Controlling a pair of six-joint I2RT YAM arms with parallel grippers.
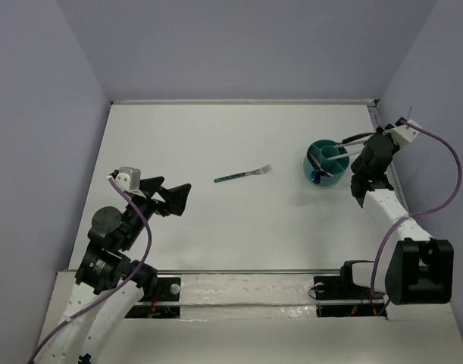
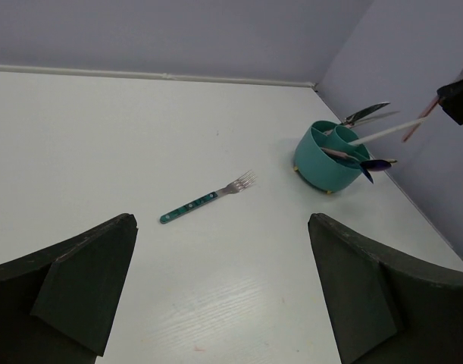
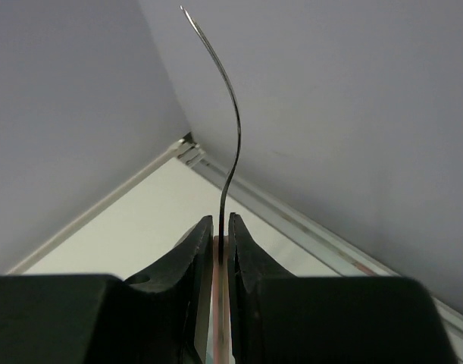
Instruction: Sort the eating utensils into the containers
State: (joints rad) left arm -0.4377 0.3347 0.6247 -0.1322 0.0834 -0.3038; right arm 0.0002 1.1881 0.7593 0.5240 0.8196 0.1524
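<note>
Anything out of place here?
One stray: the fork lies flat on the table, well left of the teal cup, which holds the other utensils. The right gripper is clamped on a thin curved piece. Nothing spilled.

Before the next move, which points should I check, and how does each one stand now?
1. Right pincer shut on a thin utensil: ok.
2. Which kind of utensil that is: cannot tell, it shows edge-on.
3. Cup upright on the table: ok.
4. Left pincer open and empty: ok.
5. Fork in the cup: not ok, it lies flat on the table, apart from the cup.
6. Nothing between the left pincer and the fork: ok.
</note>
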